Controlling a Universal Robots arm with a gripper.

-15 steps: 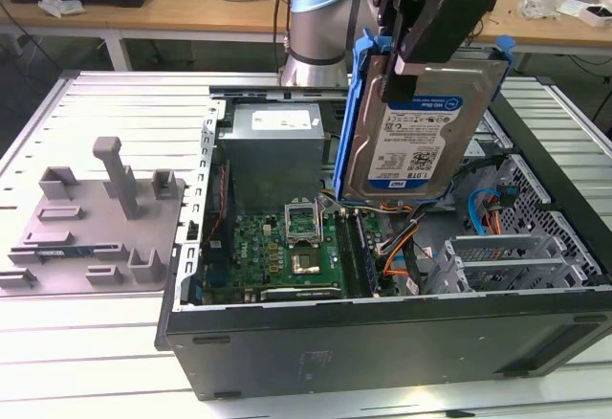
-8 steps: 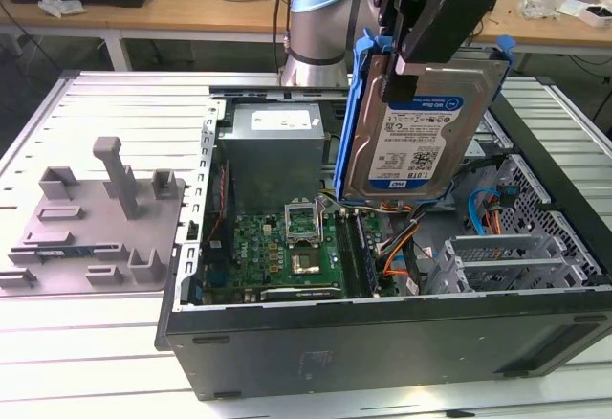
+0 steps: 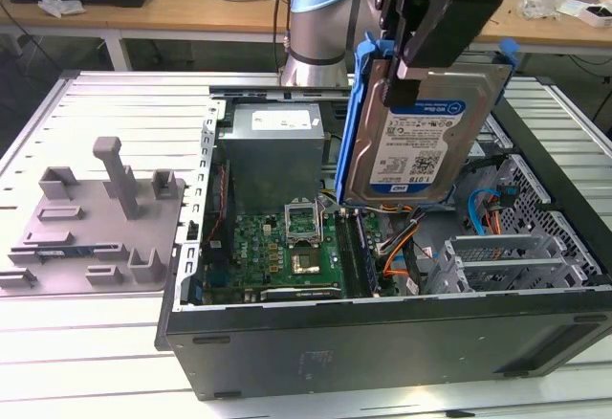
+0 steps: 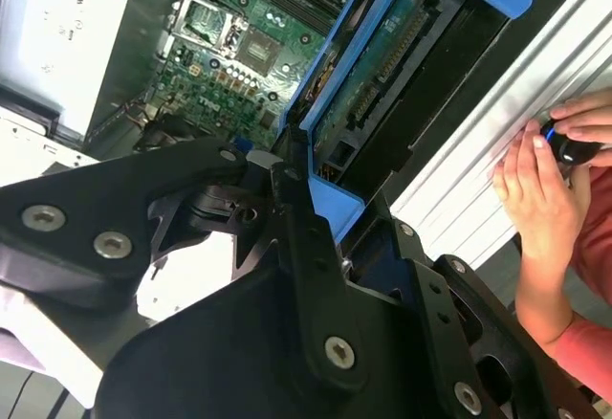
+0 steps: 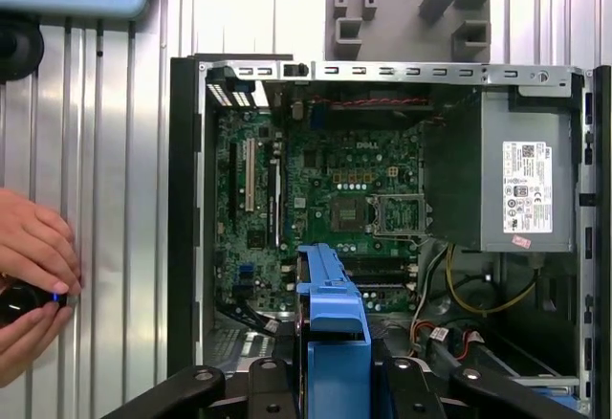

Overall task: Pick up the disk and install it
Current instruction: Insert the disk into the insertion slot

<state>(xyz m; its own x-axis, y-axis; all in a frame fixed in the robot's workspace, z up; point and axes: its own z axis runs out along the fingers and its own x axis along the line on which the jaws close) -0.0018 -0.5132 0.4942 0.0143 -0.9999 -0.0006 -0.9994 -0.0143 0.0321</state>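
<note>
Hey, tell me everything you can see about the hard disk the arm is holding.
The disk is a flat silver metal drive with a white-and-blue label, framed by a bright blue plastic bracket. It hangs nearly upright, slightly tilted, label facing the exterior camera, above the open computer case. The black gripper clamps its upper edge. The second wrist view shows its green circuit-board side.

Exterior view: high on the near side, looking down across the open computer case [image 3: 382,342] toward the far arm base [image 3: 320,27]. First wrist view: straight down into the case. Second wrist view: close and oblique, past the gripper [image 4: 320,194] and disk [image 4: 382,55]. All three views share the motherboard [image 3: 277,242]. Both wrist views share a person's hands [image 5: 33,275].
</note>
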